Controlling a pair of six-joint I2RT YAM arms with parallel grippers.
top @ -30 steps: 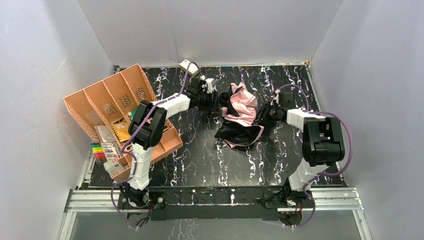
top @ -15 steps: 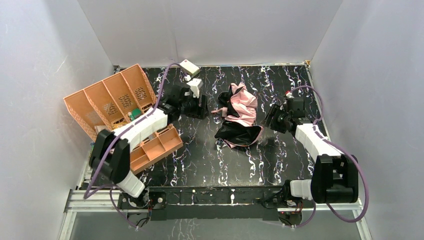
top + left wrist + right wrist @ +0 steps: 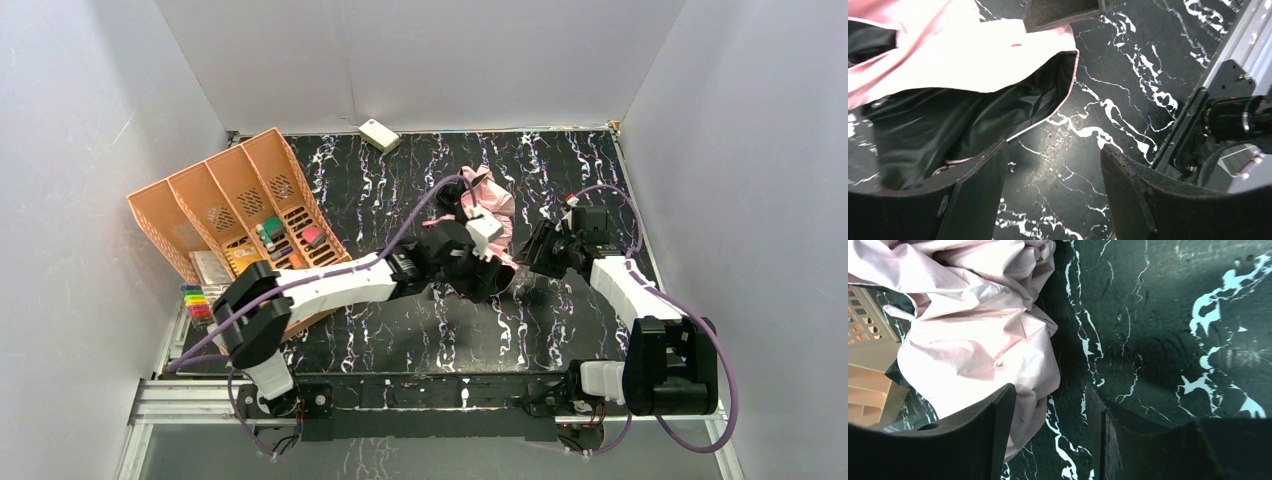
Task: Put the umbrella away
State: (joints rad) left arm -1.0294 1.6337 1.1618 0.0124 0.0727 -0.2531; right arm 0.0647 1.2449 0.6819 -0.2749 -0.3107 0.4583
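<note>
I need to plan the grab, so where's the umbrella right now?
In the top view, the umbrella lies crumpled on the table, right of centre, with the left tool over its near edge and the right tool just right of it.

The table holds one umbrella, one small cream box, one orange organizer with four tall slots along its back, and one pack of coloured markers too small to count. Two robot arms reach over it: a left arm and a right arm.
</note>
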